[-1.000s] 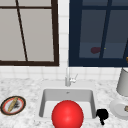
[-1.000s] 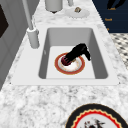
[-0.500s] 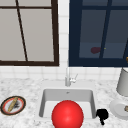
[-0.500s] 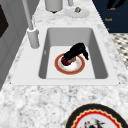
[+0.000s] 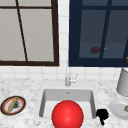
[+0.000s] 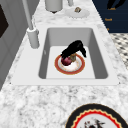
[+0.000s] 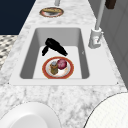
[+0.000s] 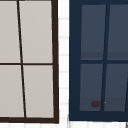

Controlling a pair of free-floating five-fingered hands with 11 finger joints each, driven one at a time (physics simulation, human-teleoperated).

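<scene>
Left side view, frame centre: the left robot hand (image 6: pixel 72 47) hovers, fingers loosely open and holding nothing, over a red-rimmed plate (image 6: pixel 57 67) in the sink (image 6: pixel 100 60), where a dark red fruit (image 6: pixel 66 60) and a brown piece (image 6: pixel 73 58) sit touching, so a straight-down approach looks safest.

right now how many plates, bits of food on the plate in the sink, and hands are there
plates: 3 (sink plate, patterned plate, white plate)
food on the sink plate: 2 (dark red piece, brown piece)
robot hands: 2, one over the sink plate, one to the right of the sink
total: 7
</scene>
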